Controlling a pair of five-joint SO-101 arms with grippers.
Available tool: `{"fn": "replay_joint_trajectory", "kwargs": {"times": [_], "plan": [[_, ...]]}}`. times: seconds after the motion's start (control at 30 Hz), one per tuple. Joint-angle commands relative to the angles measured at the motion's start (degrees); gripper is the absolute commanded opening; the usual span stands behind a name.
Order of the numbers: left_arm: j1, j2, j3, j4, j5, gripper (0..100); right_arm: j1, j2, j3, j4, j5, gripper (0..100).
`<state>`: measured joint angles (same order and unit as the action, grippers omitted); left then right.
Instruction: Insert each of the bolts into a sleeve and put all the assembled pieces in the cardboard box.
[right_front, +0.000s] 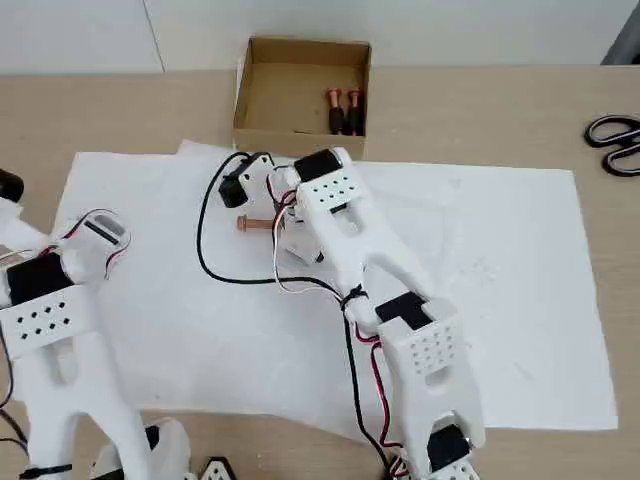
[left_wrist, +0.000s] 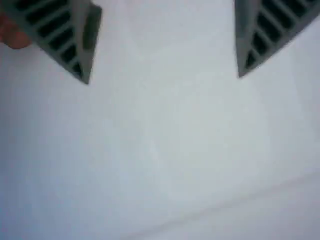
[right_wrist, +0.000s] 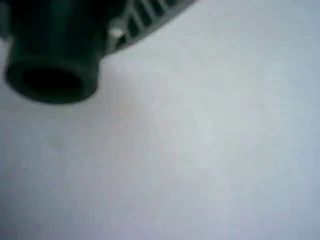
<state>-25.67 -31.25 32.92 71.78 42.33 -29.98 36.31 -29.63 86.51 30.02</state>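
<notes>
Step in hand: third assembly. Two finished bolt-in-sleeve pieces lie in brown cardboard box, upper centre.
Closed right end effector grips black cylindrical sleeve.
Copper bolt just beside it, on white paper sheet.
Jaws of left end effector apart, nothing held.
Next move, as judged: bring left end effector to bolt.

A white paper sheet lies across the middle of the tan table. Black scissors rest on the bare tabletop at the right edge of the frame, in its upper half, just clear of the paper. A pale wall runs along the top.
</notes>
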Motion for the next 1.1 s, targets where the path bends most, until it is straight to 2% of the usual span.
{"fn": "replay_joint_trajectory", "kwargs": {"times": [0.0,0.17,0.3,0.4,0.57,0.63,0.77,1.07], "plan": [[0.26,-0.62,-0.22,-0.70,0.35,18,1.01,-4.26,-6.59,3.56,-2.11,0.6],[0.62,-0.62,-0.22,-0.70,0.18,18,4.88,-7.52,-8.97,4.18,-12.13,0.6],[5.80,-0.44,-0.22,-0.79,-3.08,18,10.59,-8.84,-9.14,5.58,-22.86,0.3],[13.54,-0.53,-0.66,-1.05,-12.13,18,15.08,-8.92,-9.14,8.75,-27.52,0.3],[24.09,-0.62,-0.84,-5.71,-33.14,18,20.09,-8.57,-8.35,11.38,-31.21,0.3],[27.08,-0.62,-0.92,-7.12,-37.63,18,21.14,-8.48,-6.77,10.59,-31.38,0.4],[30.51,-0.35,-0.66,-7.38,-38.07,18,23.25,-7.43,-1.05,6.11,-31.38,0.4],[30.77,-0.35,-0.57,-7.21,-38.07,18,24.84,-0.92,2.90,-0.48,-31.47,0.4]]}}
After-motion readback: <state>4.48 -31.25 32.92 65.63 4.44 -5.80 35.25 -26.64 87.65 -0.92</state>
